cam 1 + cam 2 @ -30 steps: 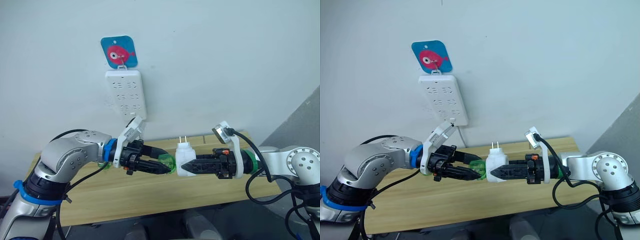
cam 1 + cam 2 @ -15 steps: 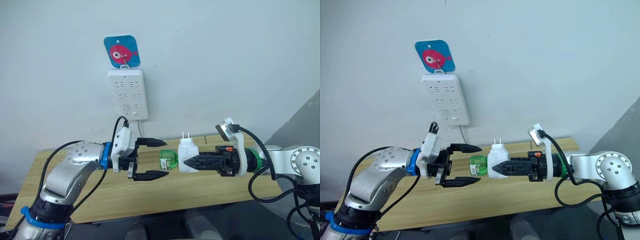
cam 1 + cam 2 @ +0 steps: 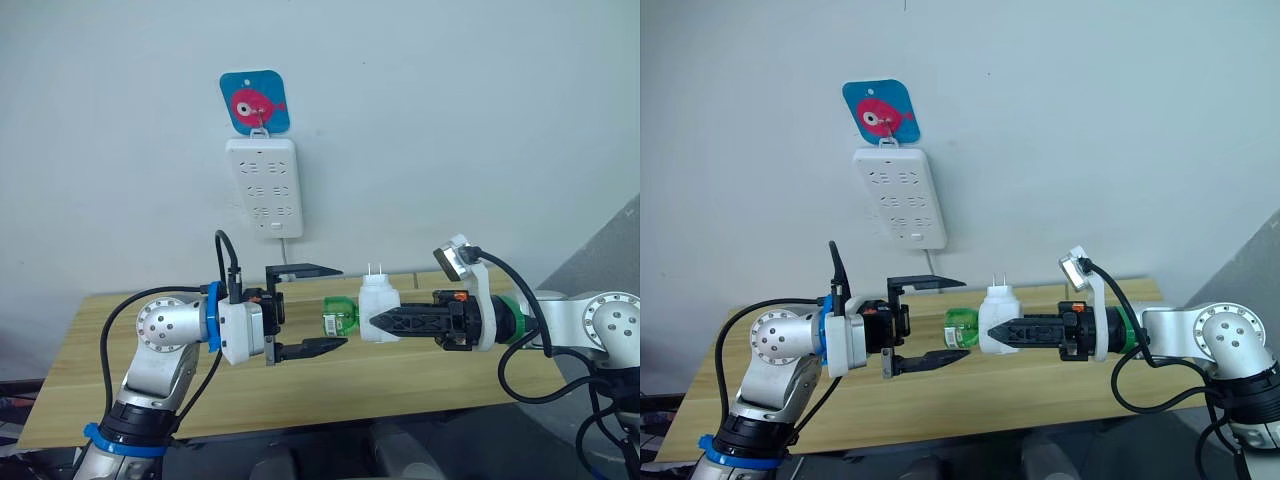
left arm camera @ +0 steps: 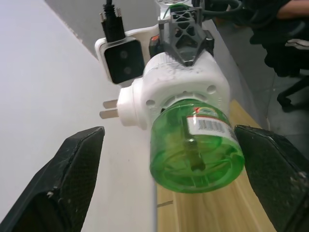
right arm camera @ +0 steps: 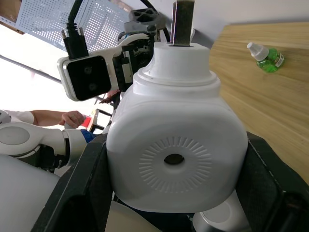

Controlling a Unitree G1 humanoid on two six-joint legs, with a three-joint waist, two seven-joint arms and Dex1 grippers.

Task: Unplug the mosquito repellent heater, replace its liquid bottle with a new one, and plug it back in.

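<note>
From the head cameras I see my right gripper [image 3: 372, 322] clamped on the heater [image 3: 378, 307], holding it in the air above the table [image 3: 420, 375], prongs [image 3: 375, 270] pointing up. A green bottle [image 3: 339, 315] sticks out of the heater's left side. My left gripper [image 3: 325, 308] is spread wide, one finger above and one below, its tips reaching past the bottle's left end and not touching it. On the far wall hangs the power strip [image 3: 266, 185] under a blue fish tag [image 3: 254, 101].

Left wrist camera: the bottle [image 4: 197, 150] faces me, still seated in the heater [image 4: 174, 92], my two fingers [image 4: 63, 179] apart on either side.

Right wrist camera: I'm pinching the heater [image 5: 175, 154], vent toward me. A second bottle [image 5: 264, 55] lies on the table [image 5: 270, 106] beyond.
</note>
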